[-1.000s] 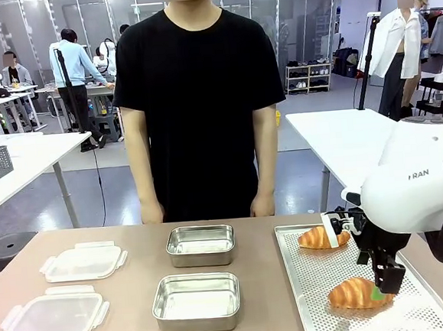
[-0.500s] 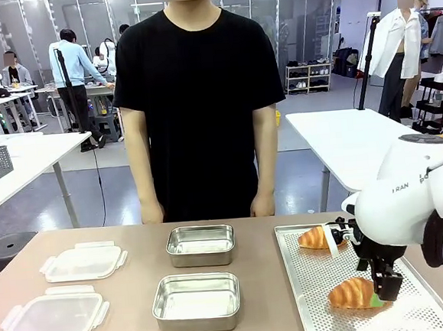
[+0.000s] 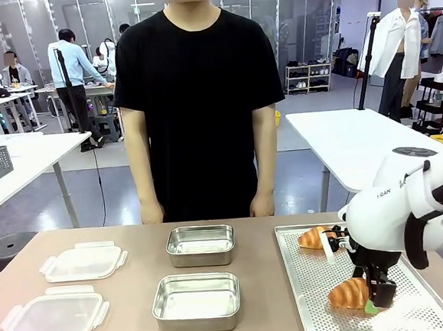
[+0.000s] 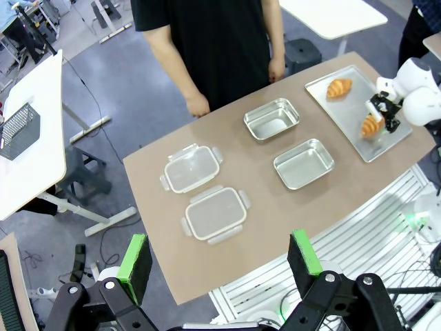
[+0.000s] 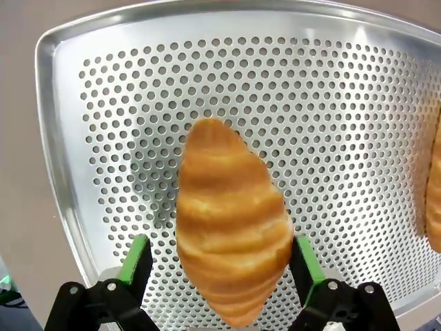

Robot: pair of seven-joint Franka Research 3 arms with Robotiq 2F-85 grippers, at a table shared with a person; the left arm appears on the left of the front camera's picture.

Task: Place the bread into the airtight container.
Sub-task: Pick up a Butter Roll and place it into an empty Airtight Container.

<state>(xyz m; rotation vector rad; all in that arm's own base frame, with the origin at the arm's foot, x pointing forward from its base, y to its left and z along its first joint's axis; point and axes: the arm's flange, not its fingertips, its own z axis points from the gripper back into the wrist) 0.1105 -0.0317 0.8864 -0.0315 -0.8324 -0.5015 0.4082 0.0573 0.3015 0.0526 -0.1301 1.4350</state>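
Near croissant (image 3: 348, 293) lies at the front of the tray (image 3: 303, 282), by the right edge of the table (image 3: 131, 287). The right gripper (image 3: 374, 298) straddles it, jaws spread wide, pads (image 5: 136, 256) flanking, no squeeze evident. The left gripper (image 4: 219, 256) hangs high over the table, spread, holding nothing. Containers (image 3: 196, 302) mid-table.

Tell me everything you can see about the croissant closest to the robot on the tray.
The near croissant is golden-brown, glossy, with ridged layered bands and tapered ends, whole. It lies flat on the perforated metal tray, apart from the other croissant. The right gripper straddles it, jaws open, not yet clamped.
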